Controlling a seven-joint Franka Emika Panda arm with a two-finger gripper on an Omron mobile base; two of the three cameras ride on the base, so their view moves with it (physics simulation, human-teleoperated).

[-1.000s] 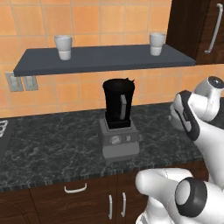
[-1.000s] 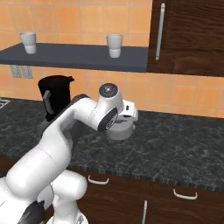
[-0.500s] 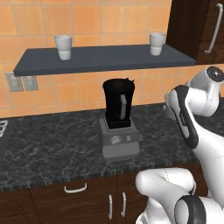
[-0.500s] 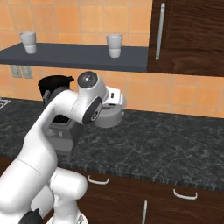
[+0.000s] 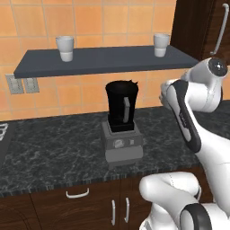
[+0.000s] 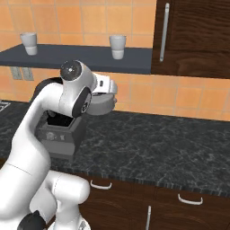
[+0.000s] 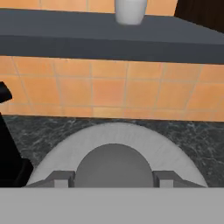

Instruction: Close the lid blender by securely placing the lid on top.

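Observation:
The blender (image 5: 121,108) is a tall black jar with a grey handle strip on a boxy grey base (image 5: 122,144) with a round dial, and its top is open. It stands on the dark counter (image 5: 54,157). In the right base view my arm hides most of it, leaving the base (image 6: 57,135) in sight. My gripper (image 6: 106,92) is shut on the lid (image 6: 99,106), a round grey disc held in the air to the right of the jar, near its top. From the hand view the lid (image 7: 114,136) lies between the fingertips (image 7: 61,178), with the jar (image 7: 9,162) at the left edge.
A dark shelf (image 5: 103,60) runs above the blender, close over the jar, and carries two white cups (image 5: 65,47) (image 5: 161,44). A dark cabinet (image 6: 193,38) with a long handle hangs at the right. Wall outlets (image 5: 20,83) sit at the left. Drawers lie below the counter.
My arm has raised the lid from low over the counter and carried it left toward the blender's top. The blender has not moved.

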